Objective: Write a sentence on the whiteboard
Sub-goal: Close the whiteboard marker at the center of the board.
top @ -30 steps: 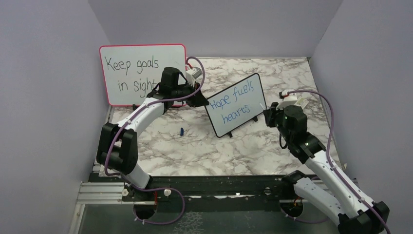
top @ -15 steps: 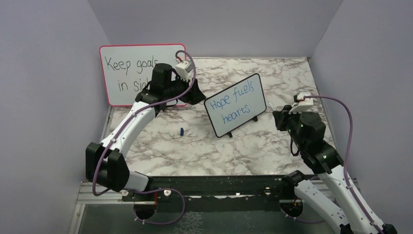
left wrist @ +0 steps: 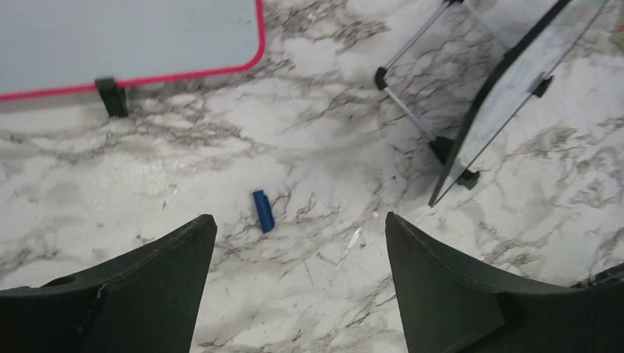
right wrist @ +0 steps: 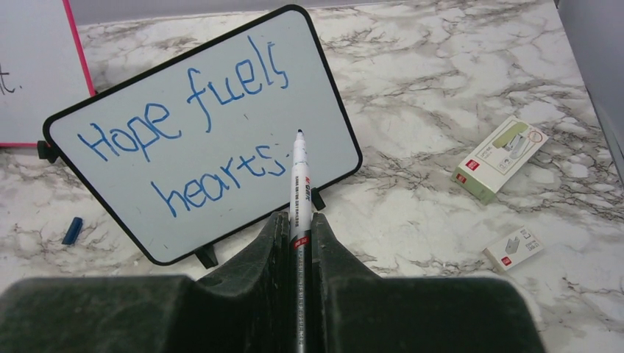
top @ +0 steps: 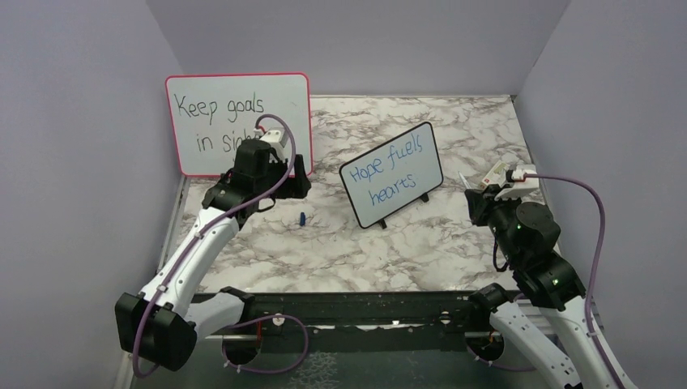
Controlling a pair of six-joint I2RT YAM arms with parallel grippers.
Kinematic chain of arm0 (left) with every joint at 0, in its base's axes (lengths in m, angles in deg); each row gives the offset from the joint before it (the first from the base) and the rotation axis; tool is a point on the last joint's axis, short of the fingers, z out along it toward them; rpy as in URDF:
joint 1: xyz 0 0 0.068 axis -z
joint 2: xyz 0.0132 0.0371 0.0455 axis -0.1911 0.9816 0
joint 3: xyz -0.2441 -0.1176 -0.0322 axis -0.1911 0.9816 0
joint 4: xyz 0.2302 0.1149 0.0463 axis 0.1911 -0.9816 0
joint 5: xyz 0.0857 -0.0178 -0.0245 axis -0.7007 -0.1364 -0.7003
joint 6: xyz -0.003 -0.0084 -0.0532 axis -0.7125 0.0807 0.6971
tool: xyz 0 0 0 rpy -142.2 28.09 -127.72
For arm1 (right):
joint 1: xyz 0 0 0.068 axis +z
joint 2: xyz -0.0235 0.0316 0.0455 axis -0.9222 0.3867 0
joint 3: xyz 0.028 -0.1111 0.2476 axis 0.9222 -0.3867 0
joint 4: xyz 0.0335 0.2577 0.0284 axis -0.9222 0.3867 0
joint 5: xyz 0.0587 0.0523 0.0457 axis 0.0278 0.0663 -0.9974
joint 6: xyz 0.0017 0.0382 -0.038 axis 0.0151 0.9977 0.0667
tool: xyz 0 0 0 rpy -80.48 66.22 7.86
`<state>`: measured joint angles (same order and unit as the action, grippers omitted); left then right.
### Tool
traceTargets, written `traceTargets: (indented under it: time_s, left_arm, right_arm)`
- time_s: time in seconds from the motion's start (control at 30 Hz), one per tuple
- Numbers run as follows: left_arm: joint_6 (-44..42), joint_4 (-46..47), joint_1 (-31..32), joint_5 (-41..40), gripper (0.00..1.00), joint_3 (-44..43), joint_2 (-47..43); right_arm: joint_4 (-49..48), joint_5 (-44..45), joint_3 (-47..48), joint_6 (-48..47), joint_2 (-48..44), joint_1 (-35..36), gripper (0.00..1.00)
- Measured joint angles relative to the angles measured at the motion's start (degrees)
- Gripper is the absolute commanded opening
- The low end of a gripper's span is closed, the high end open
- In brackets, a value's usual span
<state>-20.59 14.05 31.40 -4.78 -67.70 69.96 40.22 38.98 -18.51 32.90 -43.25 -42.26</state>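
Note:
The whiteboard (top: 391, 174), small and black-framed, stands tilted on its feet at mid-table. The sentence (top: 389, 172) "Hope fuels hearts" is in blue on two lines, clear in the right wrist view (right wrist: 184, 118). My right gripper (right wrist: 298, 217) is shut on a white marker (right wrist: 300, 176), tip uncapped and pointing at the board, a short way off its face. In the top view the right gripper (top: 480, 203) hangs right of the board. My left gripper (left wrist: 299, 217) is open and empty above the table, left of the whiteboard (left wrist: 515, 88), and sits in front of the pink board in the top view (top: 296, 177).
A larger pink-framed board (top: 211, 105) with black handwriting leans at the back left. A blue marker cap (left wrist: 263, 211) lies on the marble between the two boards. Two small boxes (right wrist: 500, 158) (right wrist: 513, 248) lie at the right. Purple walls close in three sides.
My left gripper has let go of the whiteboard's left edge, opened wide and drawn back to the left. My right arm has pulled the marker back from the board, right and nearer.

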Motion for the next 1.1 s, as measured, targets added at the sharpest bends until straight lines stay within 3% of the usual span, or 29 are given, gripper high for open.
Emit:
traceTargets:
  time_s: [0.37, 0.5, 0.7, 1.1]
  left_arm:
    - [3.7, -4.6, 0.0, -7.3, 0.74, 6.7, 5.1]
    - [4.2, -4.2, 0.0, -8.2, 0.56, 6.7, 10.4]
    - [4.3, -3.5, 0.2, -8.2, 0.38, 6.7, 17.7]
    - [4.1, -0.9, 1.7, -7.4, 0.35, 6.6, 23.8]
  right_arm:
    - [0.0, -0.1, -0.2, 0.0, -1.1, 0.0, 0.01]
    - [0.0, -0.1, -0.4, 0.0, -1.4, 0.0, 0.01]
    - [0.0, -0.1, -0.5, -0.1, -1.5, 0.0, 0.01]
    - [0.0, -0.1, -0.9, -0.5, -1.5, 0.0, 0.01]
